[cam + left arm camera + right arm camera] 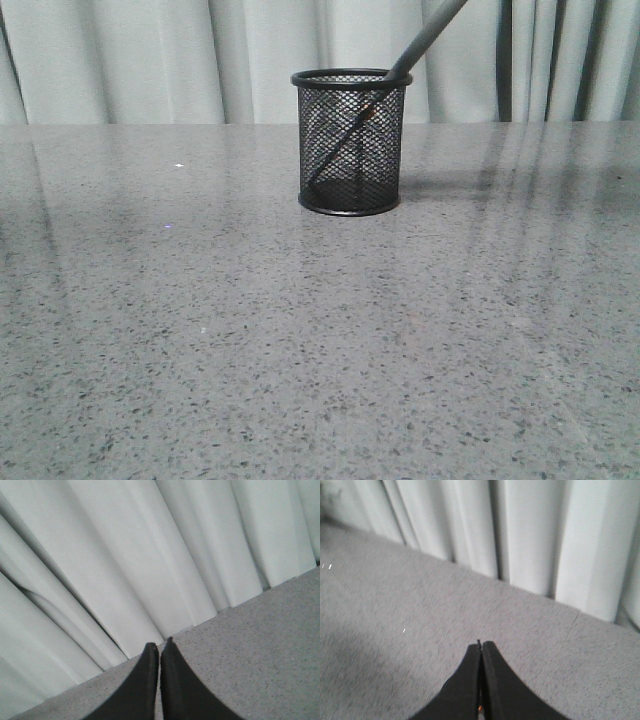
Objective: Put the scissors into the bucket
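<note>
On the speckled grey table [200,350], near the curtain [120,60] behind it, stands the bucket [351,142] with the scissors [352,135] leaning inside, blades down and a grey handle poking over the rim. Away from the bucket, the left gripper [160,647] and right gripper [481,645] each show fingers pressed together, holding nothing
</note>
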You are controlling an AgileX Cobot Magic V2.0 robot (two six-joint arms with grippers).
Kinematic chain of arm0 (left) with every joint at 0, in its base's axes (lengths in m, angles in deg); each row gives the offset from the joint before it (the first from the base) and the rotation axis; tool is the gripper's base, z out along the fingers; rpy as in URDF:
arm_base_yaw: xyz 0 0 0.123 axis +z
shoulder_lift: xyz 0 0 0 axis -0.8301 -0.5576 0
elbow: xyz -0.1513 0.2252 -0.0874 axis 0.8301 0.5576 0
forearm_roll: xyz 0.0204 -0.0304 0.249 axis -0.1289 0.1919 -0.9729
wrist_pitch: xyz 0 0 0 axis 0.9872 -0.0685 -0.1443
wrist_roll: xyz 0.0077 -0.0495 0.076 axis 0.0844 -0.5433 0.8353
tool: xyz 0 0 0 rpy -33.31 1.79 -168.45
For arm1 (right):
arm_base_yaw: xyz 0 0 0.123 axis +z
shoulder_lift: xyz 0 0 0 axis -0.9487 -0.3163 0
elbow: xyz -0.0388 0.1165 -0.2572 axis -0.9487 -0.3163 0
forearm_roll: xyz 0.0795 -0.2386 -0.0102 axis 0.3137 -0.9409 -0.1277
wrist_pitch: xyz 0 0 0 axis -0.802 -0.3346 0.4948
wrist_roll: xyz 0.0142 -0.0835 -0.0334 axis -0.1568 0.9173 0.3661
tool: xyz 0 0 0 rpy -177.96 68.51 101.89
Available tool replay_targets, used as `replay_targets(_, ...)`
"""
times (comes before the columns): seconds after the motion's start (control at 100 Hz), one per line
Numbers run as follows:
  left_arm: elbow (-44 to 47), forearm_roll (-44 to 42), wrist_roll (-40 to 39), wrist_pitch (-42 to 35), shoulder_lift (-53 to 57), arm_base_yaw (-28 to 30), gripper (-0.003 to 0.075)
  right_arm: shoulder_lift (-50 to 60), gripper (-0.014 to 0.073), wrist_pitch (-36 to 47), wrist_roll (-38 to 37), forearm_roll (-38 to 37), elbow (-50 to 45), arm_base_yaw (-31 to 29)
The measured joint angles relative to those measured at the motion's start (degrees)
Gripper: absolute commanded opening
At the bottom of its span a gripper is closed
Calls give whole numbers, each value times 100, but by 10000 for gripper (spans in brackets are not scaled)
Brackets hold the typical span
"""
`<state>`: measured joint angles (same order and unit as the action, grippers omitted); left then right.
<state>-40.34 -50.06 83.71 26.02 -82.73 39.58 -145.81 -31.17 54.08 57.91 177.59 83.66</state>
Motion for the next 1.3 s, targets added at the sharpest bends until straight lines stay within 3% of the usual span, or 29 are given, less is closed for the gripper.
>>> replay_targets(0.1, 876, 0, -313, -761, 471, 0, -21, 793, -45, 1071, 20, 22, -1203, 0)
replay_targets(0.22, 2303, 0, -664, -2207, 1239, 0, -21, 1850, -45, 2445, 30, 35, -2796, 0)
replay_targets(0.32, 3480, 0, -831, -3024, 1953, 0, -21, 2779, -45, 3192, 30, 69, -4123, 0)
replay_targets(0.62, 6371, 483, -1012, -3925, 4036, 0, -21, 5486, -45, 3883, 30, 104, -6949, 0)
replay_targets(0.88, 7161, 701, -1021, -3995, 5415, 0, -21, 7081, -45, 3855, 30, 127, -7986, 0)
replay_targets(1.3, 7194, 704, -1025, -4023, 5523, 0, -21, 7224, -45, 3845, 30, 127, -8100, 0)
